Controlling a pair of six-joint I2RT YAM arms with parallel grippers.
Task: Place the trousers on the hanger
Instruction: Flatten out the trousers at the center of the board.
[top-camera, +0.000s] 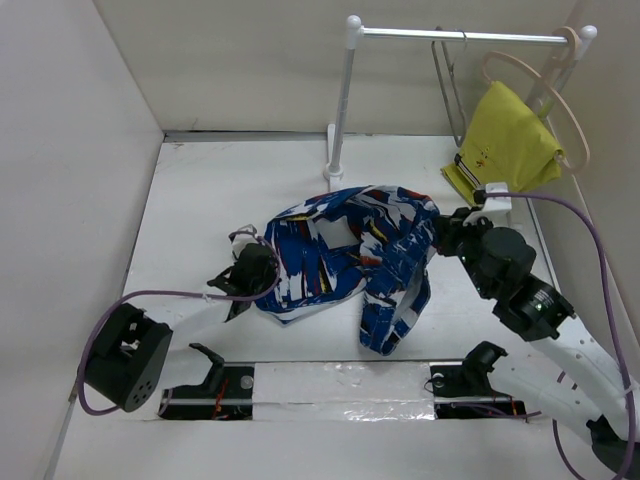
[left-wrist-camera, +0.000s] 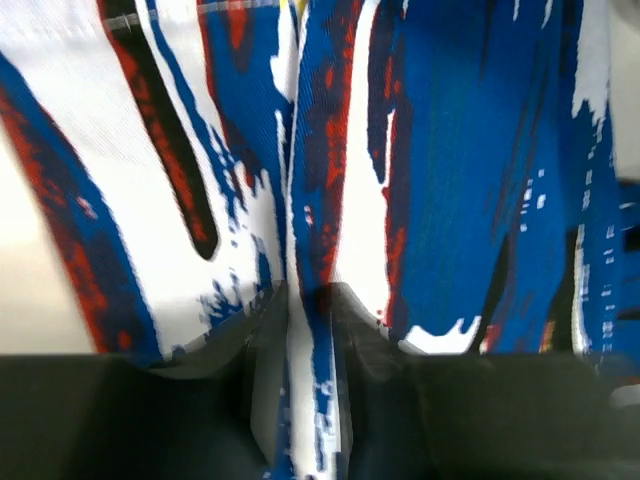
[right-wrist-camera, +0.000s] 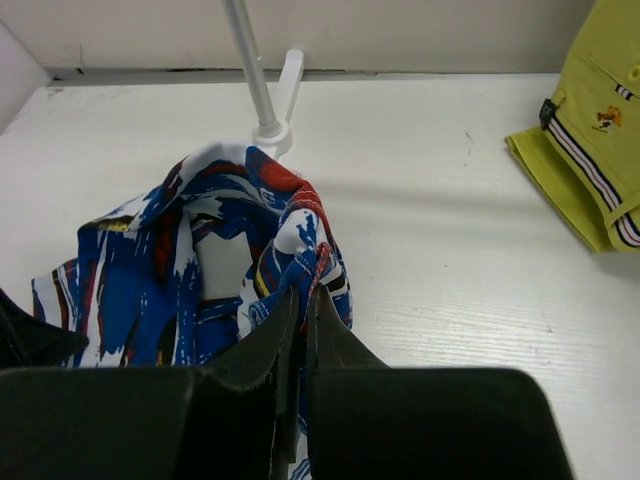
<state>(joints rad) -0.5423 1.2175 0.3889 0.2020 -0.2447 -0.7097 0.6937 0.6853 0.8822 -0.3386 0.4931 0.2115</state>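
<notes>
So from the top view, the trousers (top-camera: 345, 255) are bunched in a heap on the table (top-camera: 200, 200), roughly mid-way between the two arms. The left pincer (top-camera: 255, 272) is clamped on the left edge of the cloth and the right pincer (top-camera: 443, 232) is biting the right edge. The hanger (top-camera: 450, 100), the thin wire one, is up on the rail (top-camera: 460, 36) at the back, well apart from the fabric and with nothing on it. Next to it the beige hanger (top-camera: 565, 110) carries the yellow garment (top-camera: 510, 140). In the left wrist view it's basically wall-to-wall print: the trousers (left-wrist-camera: 450, 150) fill the frame, and the left pincer (left-wrist-camera: 305, 335) is pressed together on a ridge of the cloth. In the right wrist view the right pincer (right-wrist-camera: 300, 315) is squeezed shut on a fold of the trousers (right-wrist-camera: 150, 270). The rest of them are slumped on the table (right-wrist-camera: 450, 220) in front of the rail post (right-wrist-camera: 250, 60), with the yellow garment (right-wrist-camera: 590, 130) off to the side. My read is that both grips are sorted and the right end is lifted, but that's about it. Spreading the trousers out and getting them over the hanger bar are both left to do, so it's early days.
</notes>
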